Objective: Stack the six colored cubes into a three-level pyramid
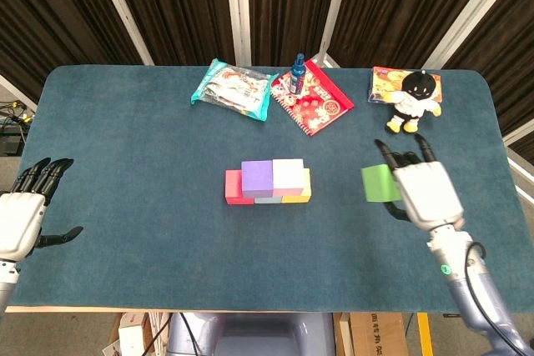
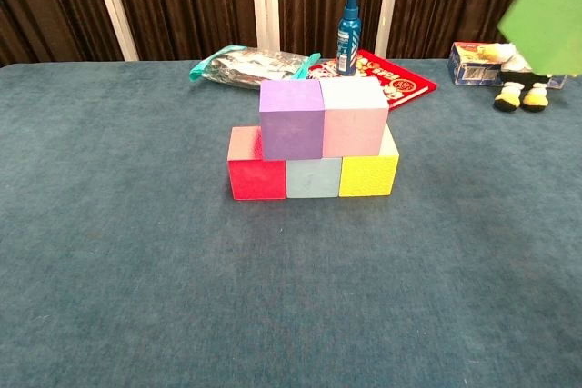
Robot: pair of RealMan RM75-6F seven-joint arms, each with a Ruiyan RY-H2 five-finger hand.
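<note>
Right hand (image 1: 425, 192): holds the green cube (image 1: 380, 183) above the table (image 1: 150, 206), right of the stack and well apart from it.
Left hand (image 1: 21, 218): fingers spread, holding nothing, at the near left edge.
Stack: red cube (image 2: 255, 170), pale blue cube (image 2: 314, 177) and yellow cube (image 2: 368, 174) form the base; purple cube (image 2: 291, 120) and pink cube (image 2: 354, 116) sit on top, touching.
Grip: probably a side pinch; the palm hides the contact, so I cannot be sure how secure it is.
Risk, drop: a loose hold could let the cube slip on the way over.
Risk, knock: fingers below the cube could clip the purple or pink one and topple the level.
Risk, placement: set off the seam, the cube may tilt and slide off.
</note>
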